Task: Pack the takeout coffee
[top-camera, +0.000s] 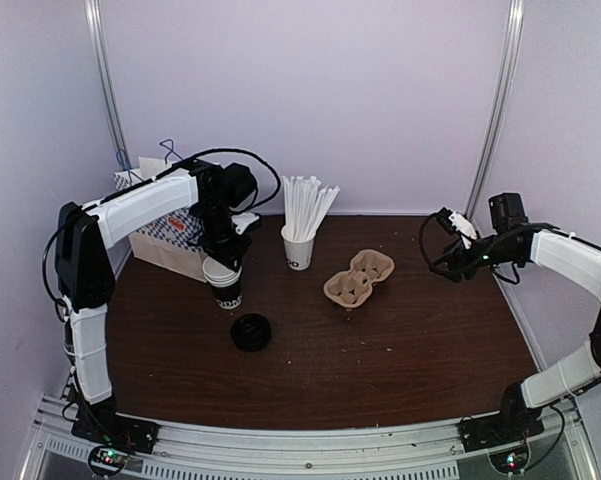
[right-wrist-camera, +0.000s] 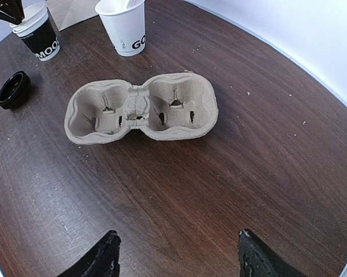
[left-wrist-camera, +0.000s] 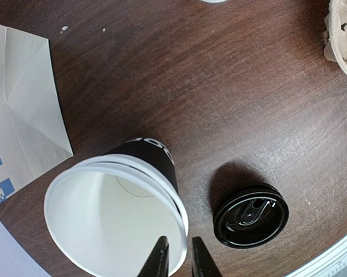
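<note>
No lidded takeout coffee shows in any view. A lidless black cup with white lettering and a white rim stands at the table's left. My left gripper comes down on it from above and pinches its rim, one finger inside and one outside. A loose black lid lies just in front of the cup. My right gripper hangs open over bare table at the right, holding nothing.
A two-cup pulp carrier lies mid-table. Left of it is a white cup of straws. A white paper bag with blue checks stands at the back left, close behind the cup.
</note>
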You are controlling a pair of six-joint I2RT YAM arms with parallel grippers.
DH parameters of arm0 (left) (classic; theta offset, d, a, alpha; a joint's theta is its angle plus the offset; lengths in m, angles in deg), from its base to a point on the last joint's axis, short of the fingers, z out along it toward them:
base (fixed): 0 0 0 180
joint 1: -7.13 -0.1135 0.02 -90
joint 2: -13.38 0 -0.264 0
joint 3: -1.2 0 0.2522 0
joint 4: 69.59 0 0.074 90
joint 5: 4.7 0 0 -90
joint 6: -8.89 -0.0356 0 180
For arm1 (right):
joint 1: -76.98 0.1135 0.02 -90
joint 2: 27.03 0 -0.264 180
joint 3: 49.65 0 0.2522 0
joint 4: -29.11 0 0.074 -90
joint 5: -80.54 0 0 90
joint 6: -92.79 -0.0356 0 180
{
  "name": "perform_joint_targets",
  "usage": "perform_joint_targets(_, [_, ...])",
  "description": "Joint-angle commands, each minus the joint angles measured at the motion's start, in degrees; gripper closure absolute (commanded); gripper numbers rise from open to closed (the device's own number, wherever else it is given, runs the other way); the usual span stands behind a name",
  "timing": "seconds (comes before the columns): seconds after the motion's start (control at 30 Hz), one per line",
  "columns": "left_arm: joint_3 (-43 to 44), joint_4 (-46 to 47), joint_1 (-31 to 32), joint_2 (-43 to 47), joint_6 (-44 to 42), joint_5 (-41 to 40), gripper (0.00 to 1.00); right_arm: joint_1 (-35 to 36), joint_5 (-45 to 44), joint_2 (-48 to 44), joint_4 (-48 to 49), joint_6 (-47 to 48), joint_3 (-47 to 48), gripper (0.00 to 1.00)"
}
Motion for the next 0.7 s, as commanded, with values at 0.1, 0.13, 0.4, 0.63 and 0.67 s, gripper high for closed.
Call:
perform_joint_targets(0.1, [0.6,-0.9,0.2,-1.6,-0.2,0.7,0.86,0.4,0.1,-1.3,-0.2,0.7,-0.4,0.31])
perform_joint_targets(0.13, [0.6,-0.8,0.2,-1.7,-0.2,0.7,0.86,0.4,0.1,-1.3,-0.2,0.7,-0.4,0.31])
perform_joint_targets(0.4, [0.3,-1.0,0.2,-2.3,-0.5,1.0,0.89,0.4,0.2,-1.1,-0.7,1.0,-0.2,0.31])
perform_joint_targets(0.63, [0.2,-1.3,0.2,-2.6,-0.5,1.1,0.93,0.5,0.4,-1.0,-0.9,1.1,-0.2,0.31])
perform_joint_targets(0.67, [0.3,-1.3,0.2,-2.6,-0.6,1.1,0.94,0.5,0.4,-0.9,-1.0,1.2,-0.2,0.31])
